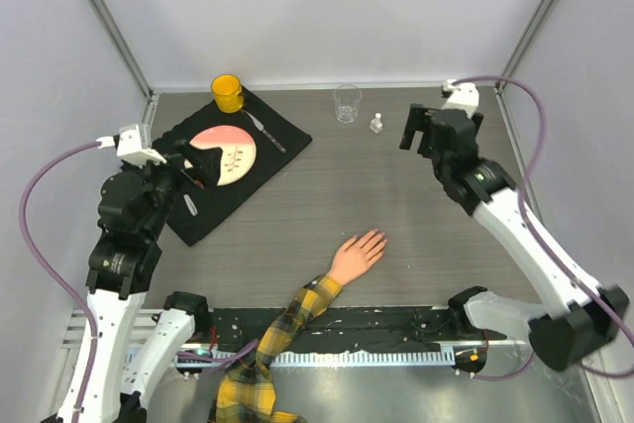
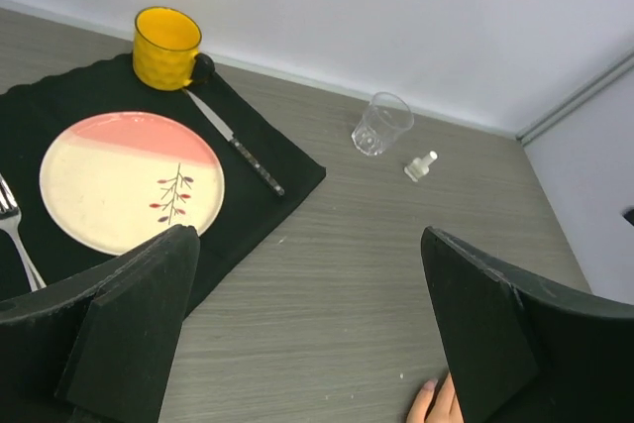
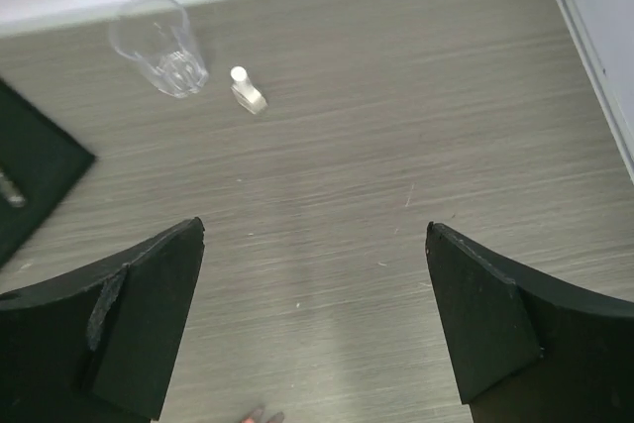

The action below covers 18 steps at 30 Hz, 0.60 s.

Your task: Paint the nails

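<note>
The left gripper (image 2: 307, 329) and right gripper (image 3: 317, 319) both gape wide, holding nothing. Ahead and slightly left of the right one stands the small bottle (image 3: 246, 89), beside the glass (image 3: 158, 45); this arm is the nearer to it. A person's hand (image 1: 357, 255) lies mid-table between the arms, with its long axis running from near-left to far-right. Its nails (image 1: 377, 239) are too small to make out, and both wrist views cut the hand off.
</note>
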Each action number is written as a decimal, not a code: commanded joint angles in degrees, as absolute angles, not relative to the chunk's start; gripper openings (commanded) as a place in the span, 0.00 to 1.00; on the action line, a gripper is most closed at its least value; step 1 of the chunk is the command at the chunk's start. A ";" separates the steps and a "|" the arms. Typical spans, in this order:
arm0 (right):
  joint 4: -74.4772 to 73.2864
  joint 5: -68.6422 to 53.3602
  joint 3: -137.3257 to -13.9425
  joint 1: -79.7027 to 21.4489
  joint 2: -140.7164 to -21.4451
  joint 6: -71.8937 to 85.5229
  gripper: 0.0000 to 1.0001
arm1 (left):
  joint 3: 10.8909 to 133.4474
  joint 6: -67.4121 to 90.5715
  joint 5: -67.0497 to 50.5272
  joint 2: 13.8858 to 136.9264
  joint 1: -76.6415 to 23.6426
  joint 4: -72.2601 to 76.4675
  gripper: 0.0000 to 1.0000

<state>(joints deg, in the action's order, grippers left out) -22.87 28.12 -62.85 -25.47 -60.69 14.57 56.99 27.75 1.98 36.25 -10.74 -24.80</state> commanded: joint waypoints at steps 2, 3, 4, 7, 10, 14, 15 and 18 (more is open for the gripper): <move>-23.21 27.19 -68.90 -24.96 -73.81 14.34 1.00 | 59.06 24.70 -3.69 39.11 -10.55 -25.75 1.00; -23.03 26.38 -69.69 -24.87 -77.22 13.80 1.00 | 59.32 24.35 -3.95 39.46 -10.63 -26.19 1.00; -23.03 26.63 -70.39 -24.96 -79.34 13.97 1.00 | 59.33 24.08 -4.91 39.98 -10.55 -26.28 1.00; -21.01 24.35 -73.03 -24.96 -86.47 10.99 1.00 | 59.41 23.47 -6.15 41.92 -10.55 -27.07 1.00; -20.04 22.42 -78.03 -24.87 -94.90 7.65 0.99 | 59.06 23.47 -9.22 43.85 -10.55 -27.25 0.99; -21.62 21.71 -89.52 -24.70 -106.42 5.19 0.93 | 58.71 23.47 -13.70 45.61 -10.55 -27.95 0.97; -22.75 21.45 -91.56 -24.35 -108.35 4.92 0.92 | 58.28 23.55 -14.23 45.79 -10.55 -28.04 0.97; -23.64 18.46 -97.46 -23.04 -114.51 4.66 0.83 | 57.04 23.73 -15.55 45.35 -10.55 -27.16 0.96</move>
<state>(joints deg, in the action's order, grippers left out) -22.85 21.63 -89.95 -24.45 -110.72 7.03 57.17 24.71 -10.96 46.48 -10.74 -28.36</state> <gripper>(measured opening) 0.880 0.966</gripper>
